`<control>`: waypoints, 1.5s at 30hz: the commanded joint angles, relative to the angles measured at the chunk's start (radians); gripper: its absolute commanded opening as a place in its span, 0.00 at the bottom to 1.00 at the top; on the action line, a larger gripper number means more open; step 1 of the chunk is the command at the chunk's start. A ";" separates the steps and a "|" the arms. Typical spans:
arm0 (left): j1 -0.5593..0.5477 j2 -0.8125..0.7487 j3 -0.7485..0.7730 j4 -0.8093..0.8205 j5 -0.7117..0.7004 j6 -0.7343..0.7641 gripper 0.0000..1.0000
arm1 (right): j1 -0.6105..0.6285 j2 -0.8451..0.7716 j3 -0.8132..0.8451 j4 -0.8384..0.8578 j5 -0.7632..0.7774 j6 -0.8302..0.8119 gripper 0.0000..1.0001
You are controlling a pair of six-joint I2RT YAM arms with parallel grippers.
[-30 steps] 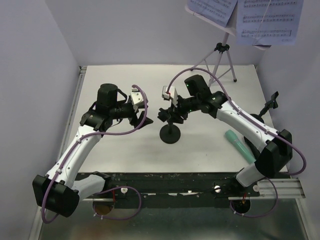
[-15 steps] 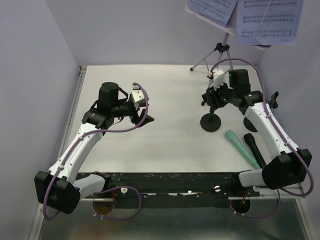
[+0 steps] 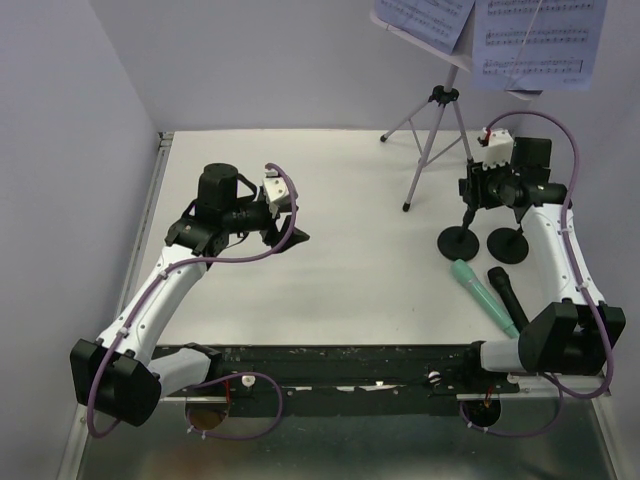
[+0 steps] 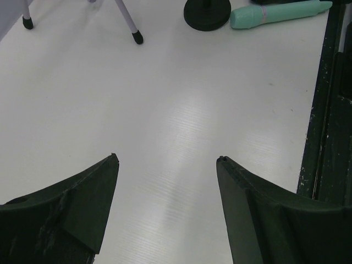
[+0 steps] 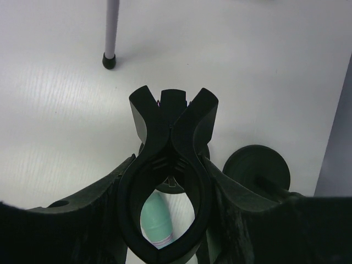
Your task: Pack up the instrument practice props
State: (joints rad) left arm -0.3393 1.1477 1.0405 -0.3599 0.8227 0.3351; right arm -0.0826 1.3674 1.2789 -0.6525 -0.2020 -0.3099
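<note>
At far right, right end effector [image 5: 170, 184] clamps pole [image 5: 173, 126] (base in plain view); left end effector [image 4: 168, 159] spread.

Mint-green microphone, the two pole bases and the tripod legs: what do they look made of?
Mint-green microphone: likely plastic, matte, uniform pastel colour with no glint. Pole bases: black, dull, smooth-edged discs; painted metal or plastic, can't tell. Tripod legs: thin silvery tubes with a light sheen, probably metal, with black rubbery-looking foot caps.

Top overhead; wrist views close, share mint-green microphone [image 4: 280, 13].
</note>
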 commanded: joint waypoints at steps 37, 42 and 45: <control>0.002 0.099 0.136 -0.050 0.018 -0.011 0.82 | 0.145 -0.168 -0.017 0.072 -0.217 -0.137 0.98; 0.002 0.093 0.162 -0.092 0.000 -0.019 0.82 | 0.230 0.028 0.114 0.187 -0.134 0.046 0.87; 0.000 0.086 0.174 -0.137 -0.005 -0.016 0.82 | 0.265 0.122 0.161 0.292 -0.029 0.155 0.84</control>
State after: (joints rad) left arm -0.3397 1.2407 1.1725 -0.4175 0.8227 0.3134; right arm 0.1410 1.3956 1.3567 -0.5400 -0.3607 -0.3290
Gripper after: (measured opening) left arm 0.823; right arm 0.851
